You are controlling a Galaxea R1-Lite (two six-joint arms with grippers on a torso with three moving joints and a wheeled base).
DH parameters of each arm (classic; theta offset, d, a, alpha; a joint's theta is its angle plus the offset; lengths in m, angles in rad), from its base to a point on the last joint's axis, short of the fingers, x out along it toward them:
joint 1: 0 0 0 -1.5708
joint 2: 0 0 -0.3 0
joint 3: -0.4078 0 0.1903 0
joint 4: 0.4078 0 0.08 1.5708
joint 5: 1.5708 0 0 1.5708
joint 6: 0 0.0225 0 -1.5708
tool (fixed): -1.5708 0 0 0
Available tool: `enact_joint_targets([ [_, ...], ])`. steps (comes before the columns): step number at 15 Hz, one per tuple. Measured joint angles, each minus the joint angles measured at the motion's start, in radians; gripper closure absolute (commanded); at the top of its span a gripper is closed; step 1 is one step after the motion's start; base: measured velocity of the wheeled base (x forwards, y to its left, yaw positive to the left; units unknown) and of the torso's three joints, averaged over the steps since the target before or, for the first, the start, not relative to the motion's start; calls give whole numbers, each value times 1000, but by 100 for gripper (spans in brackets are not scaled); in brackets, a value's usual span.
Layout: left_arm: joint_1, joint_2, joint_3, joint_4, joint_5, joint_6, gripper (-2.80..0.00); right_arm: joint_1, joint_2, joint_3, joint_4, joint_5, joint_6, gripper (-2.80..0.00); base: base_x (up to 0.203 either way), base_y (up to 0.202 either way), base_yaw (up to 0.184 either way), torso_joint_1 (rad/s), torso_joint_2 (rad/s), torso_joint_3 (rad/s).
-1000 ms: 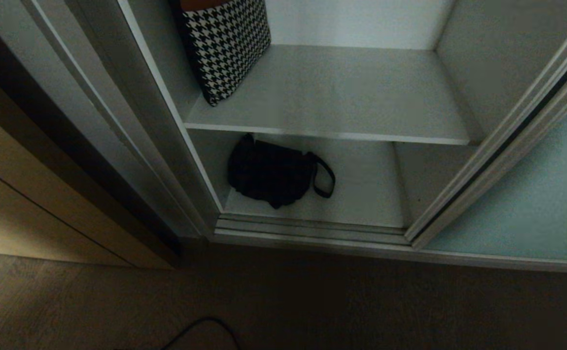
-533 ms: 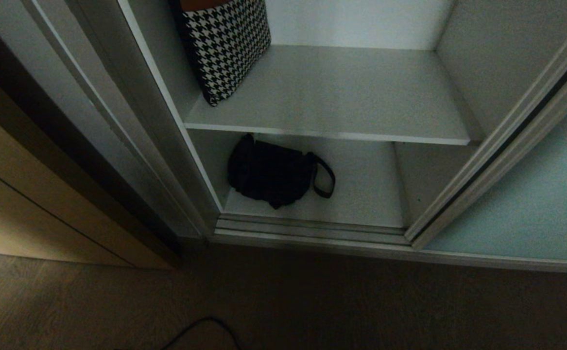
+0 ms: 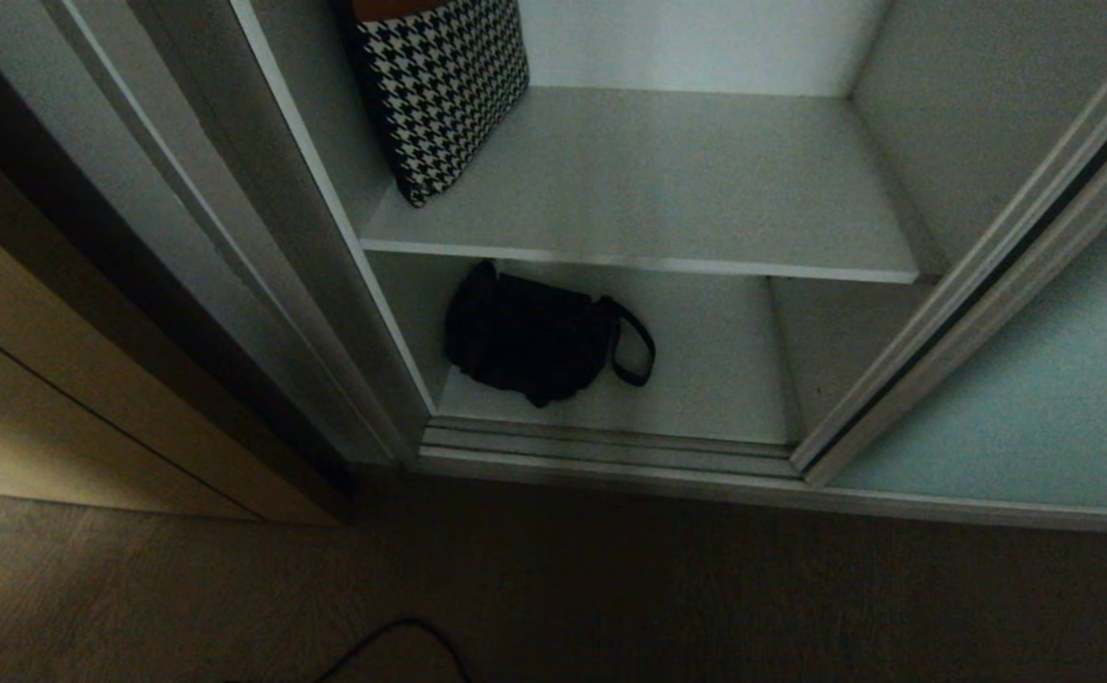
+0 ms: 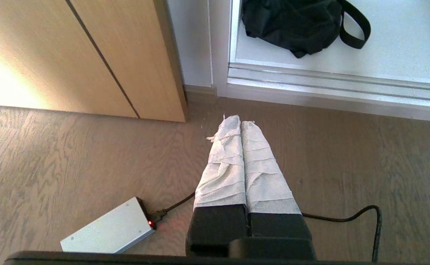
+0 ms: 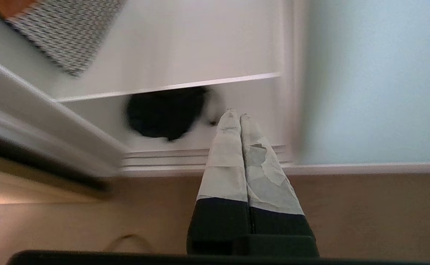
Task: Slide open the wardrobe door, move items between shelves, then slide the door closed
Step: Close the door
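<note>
We see the tall frosted pale teal-blue glass sliding wardrobe door [image 3: 1037, 398] with its slim silver frame standing pushed to the right of the opening, so the inside is exposed. Using the wide matte white-grey upper shelf [image 3: 648, 190] as our landmark: the soft black fabric bundle [image 3: 529, 332] with a thin looped strap lies on the lower white-grey shelf [image 3: 714, 379] directly beneath the upper shelf's left part, close to the front track. On the upper shelf itself, at its left end, a black-and-white houndstooth fabric bag [image 3: 439, 85] leans against the side wall.

Neither arm shows in the head view. In the left wrist view our left gripper [image 4: 241, 121] hangs over the brown wood-grain floor [image 4: 71, 158], its tape-wrapped fingers pressed together on nothing, below and in front of the shelves; a flat silver box [image 4: 108, 230] with a black cable [image 4: 347, 217] lies on the floor nearby. In the right wrist view our right gripper [image 5: 236, 116] points towards the black bundle beneath the upper shelf, its taped fingers likewise closed and empty.
</note>
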Motion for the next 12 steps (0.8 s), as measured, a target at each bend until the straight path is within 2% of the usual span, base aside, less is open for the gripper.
enact_joint_targets([
  [2,0,0,0,0,0,0,0,10,45,11,-53,-1,70,0,0,0,0,0,0,0],
  [5,0,0,0,0,0,0,0,-11,113,22,-155,-23,72,0,0,0,0,0,0,0],
  [9,0,0,0,0,0,0,0,-150,178,33,-250,-9,38,0,0,0,0,0,0,0],
  [12,0,0,0,0,0,0,0,-276,214,32,-288,69,27,0,0,0,0,0,0,0],
])
